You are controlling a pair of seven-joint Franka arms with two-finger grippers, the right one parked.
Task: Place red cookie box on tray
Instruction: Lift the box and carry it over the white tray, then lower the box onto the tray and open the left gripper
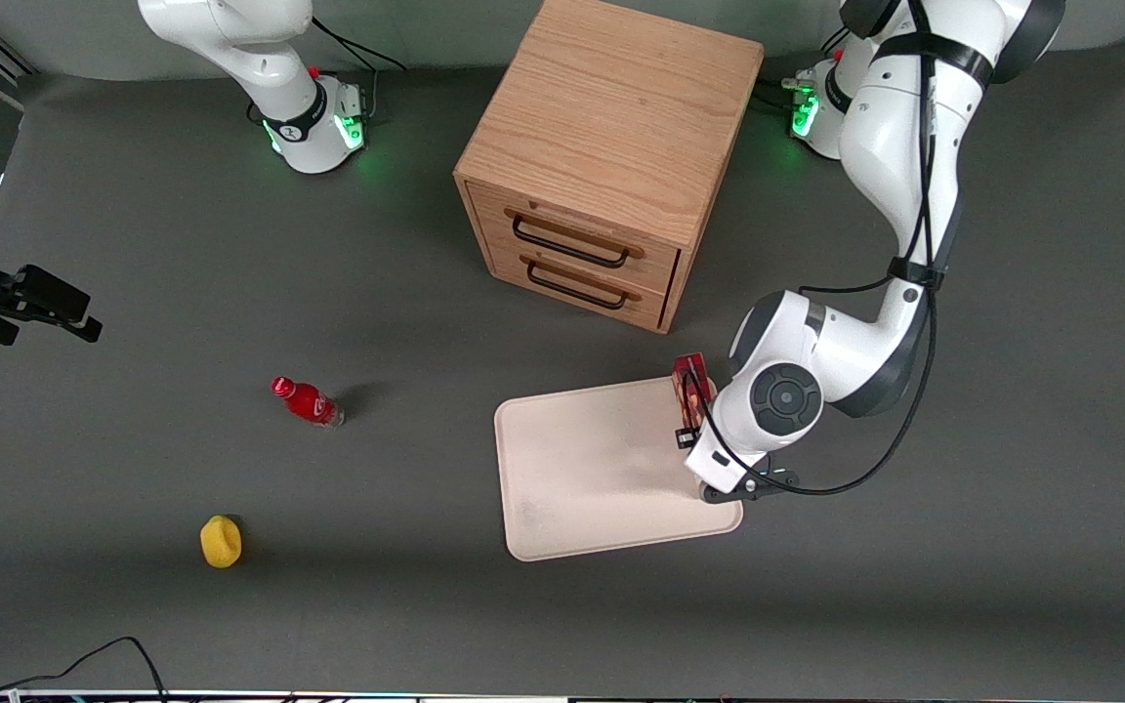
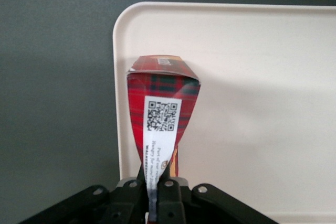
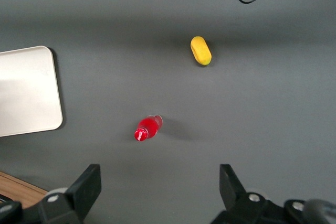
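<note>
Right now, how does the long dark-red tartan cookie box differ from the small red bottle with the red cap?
The red cookie box is a long flat-sided carton; the small red bottle is round and capped. The gripper holds the box over the cream tray's edge, while the bottle lies alone on the grey table, toward the parked arm's end. Both are red.

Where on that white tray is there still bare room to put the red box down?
Nearly all of the tray is bare, from the edge facing the small red bottle to the corner facing the drawer cabinet. Only that corner is crowded: there the tool holds the red cookie box.
</note>
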